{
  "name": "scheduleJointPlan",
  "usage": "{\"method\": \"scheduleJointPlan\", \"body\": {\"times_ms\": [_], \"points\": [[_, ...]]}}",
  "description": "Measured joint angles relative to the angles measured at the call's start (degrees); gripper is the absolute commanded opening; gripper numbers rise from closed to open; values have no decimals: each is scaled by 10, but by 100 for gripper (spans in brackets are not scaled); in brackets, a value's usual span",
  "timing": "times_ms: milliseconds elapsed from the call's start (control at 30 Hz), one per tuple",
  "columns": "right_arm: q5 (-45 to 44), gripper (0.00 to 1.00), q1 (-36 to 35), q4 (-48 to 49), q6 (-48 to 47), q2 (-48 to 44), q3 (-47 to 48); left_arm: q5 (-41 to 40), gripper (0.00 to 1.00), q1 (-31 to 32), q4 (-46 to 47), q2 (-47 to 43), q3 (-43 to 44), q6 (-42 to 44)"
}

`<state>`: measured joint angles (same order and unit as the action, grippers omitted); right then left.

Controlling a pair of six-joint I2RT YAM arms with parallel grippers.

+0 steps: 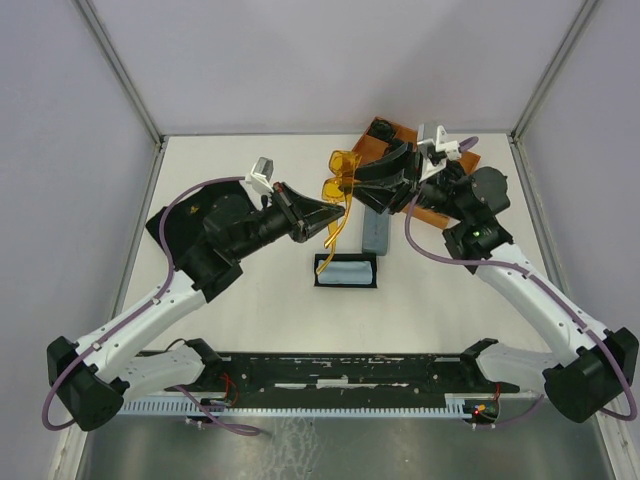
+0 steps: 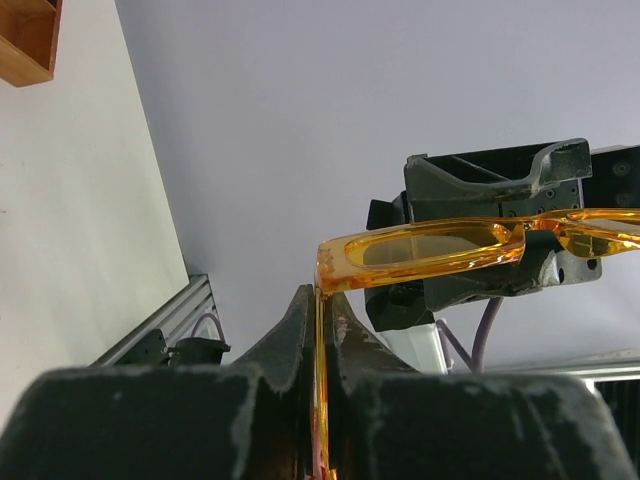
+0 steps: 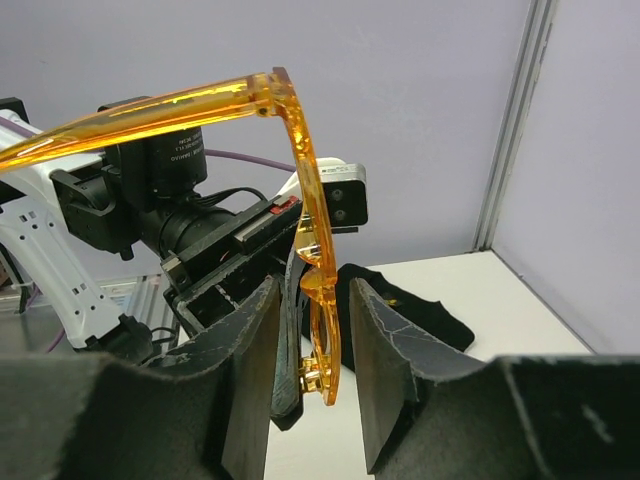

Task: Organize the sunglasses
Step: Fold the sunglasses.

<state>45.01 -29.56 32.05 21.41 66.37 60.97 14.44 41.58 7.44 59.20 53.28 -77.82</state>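
The translucent orange-yellow sunglasses (image 1: 338,186) hang in the air over the middle of the table, between my two grippers. My left gripper (image 1: 333,212) is shut on one thin temple arm (image 2: 322,340), which runs up between its black fingers to the front frame (image 2: 430,250). My right gripper (image 1: 366,180) reaches in from the right. Its jaws stand open on either side of the front frame (image 3: 318,300), with a gap showing on each side. In the right wrist view, the other temple arm (image 3: 150,110) stretches away to the upper left.
A grey-blue case (image 1: 375,234) lies just right of the sunglasses. In front of it is a black case holding a light blue cloth (image 1: 347,270). A brown wooden tray (image 1: 362,150) sits at the back right under my right arm. A black pouch (image 1: 175,225) lies under my left arm.
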Motion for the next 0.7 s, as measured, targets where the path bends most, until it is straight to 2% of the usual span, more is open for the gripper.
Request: {"method": "scheduleJointPlan", "body": {"times_ms": [333, 700], "points": [[0, 36, 0, 2, 9, 9, 0, 11, 3, 0, 0, 3, 0, 0], [0, 37, 0, 3, 9, 9, 0, 11, 3, 0, 0, 3, -1, 0]]}}
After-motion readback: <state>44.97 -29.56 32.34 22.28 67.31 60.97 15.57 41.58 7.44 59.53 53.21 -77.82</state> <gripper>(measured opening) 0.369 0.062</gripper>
